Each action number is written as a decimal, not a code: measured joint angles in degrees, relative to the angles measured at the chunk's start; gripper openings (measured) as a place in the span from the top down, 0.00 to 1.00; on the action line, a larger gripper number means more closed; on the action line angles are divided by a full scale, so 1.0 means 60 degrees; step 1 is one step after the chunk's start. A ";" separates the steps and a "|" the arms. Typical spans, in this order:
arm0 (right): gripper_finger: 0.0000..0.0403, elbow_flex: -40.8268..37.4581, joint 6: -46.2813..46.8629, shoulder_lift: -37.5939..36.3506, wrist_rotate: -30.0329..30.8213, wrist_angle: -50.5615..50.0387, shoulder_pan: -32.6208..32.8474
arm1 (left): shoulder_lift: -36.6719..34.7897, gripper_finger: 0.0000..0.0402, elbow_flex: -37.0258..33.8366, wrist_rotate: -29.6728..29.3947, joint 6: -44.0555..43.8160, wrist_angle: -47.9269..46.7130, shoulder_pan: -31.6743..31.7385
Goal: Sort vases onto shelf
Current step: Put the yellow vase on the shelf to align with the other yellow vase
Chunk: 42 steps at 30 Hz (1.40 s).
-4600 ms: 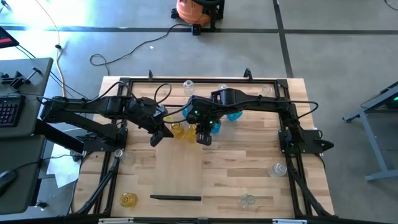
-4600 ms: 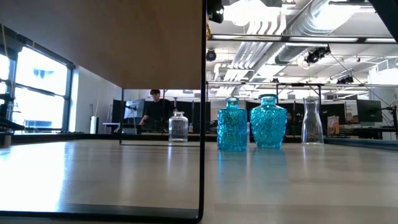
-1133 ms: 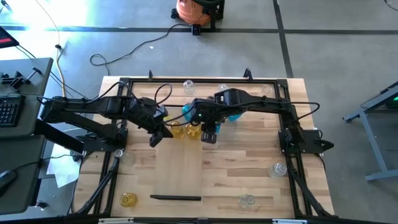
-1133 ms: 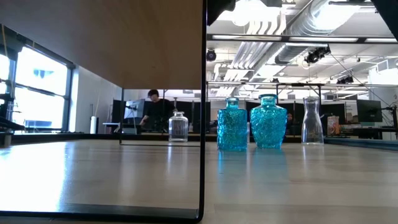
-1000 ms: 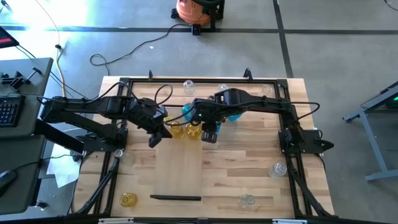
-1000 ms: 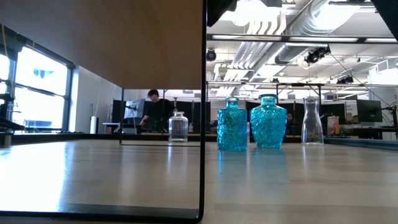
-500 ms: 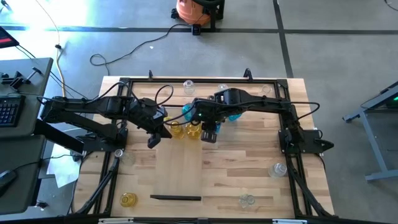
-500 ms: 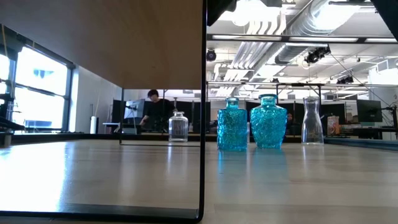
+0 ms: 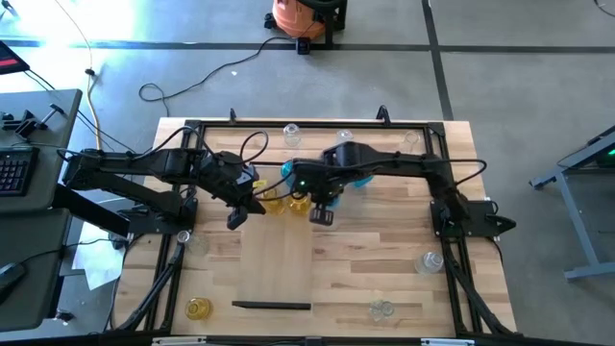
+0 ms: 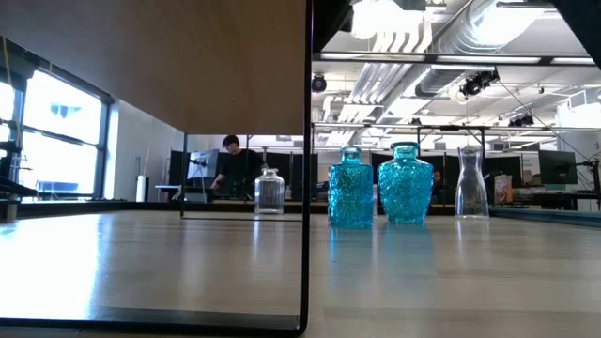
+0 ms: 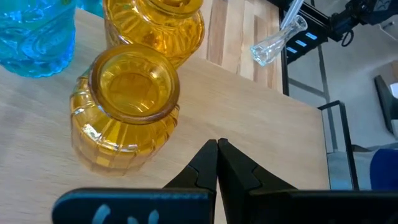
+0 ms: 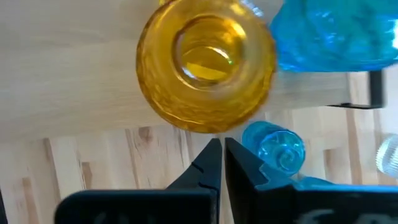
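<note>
Two yellow vases [image 9: 284, 201] stand side by side on the far end of the pale shelf [image 9: 274, 259], a raised panel seen from below in the low view [image 10: 150, 56]. Blue vases [image 9: 288, 173] stand just beyond them. My left gripper [image 11: 217, 146] is shut beside one yellow vase [image 11: 127, 106], apart from it, over the shelf's left edge [image 9: 235, 219]. My right gripper [image 12: 217, 149] is shut and points steeply down at the right side of the other yellow vase [image 12: 205, 62], with nothing between its fingers. My right gripper's shut fingertips [image 12: 211, 149] stand at the right edge of the yellow vase's round body [image 12: 208, 127], coming from above. Whether they touch the glass I cannot tell. The vase stands upright on the shelf.
Clear vases stand along the table's far edge [image 9: 291, 132], at the near right [image 9: 430, 261] and at the left [image 9: 183, 237]. A yellow vase [image 9: 199, 308] stands at the near left. A blue vase [image 12: 280, 146] stands beside the shelf. A person [image 10: 233, 164] shows in the room behind.
My right gripper has dipped and shifted a little toward the table's near edge, by the right side of the yellow vase, and its fingers have come together. The vases stand as before.
</note>
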 joint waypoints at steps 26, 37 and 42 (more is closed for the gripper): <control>1.00 0.0000 -0.0266 0.0169 -0.0070 0.0262 -0.0007 | -0.0019 1.00 0.0000 0.0902 0.0450 0.0349 0.0004; 1.00 0.0000 -0.0324 0.0169 -0.0080 0.0269 -0.0007 | -0.0781 1.00 0.0004 -0.0627 0.1382 -0.1481 0.0007; 1.00 0.0000 -0.0339 0.0169 -0.0098 0.0284 -0.0025 | -0.0570 1.00 0.0004 -0.1963 0.1841 -0.1966 0.0076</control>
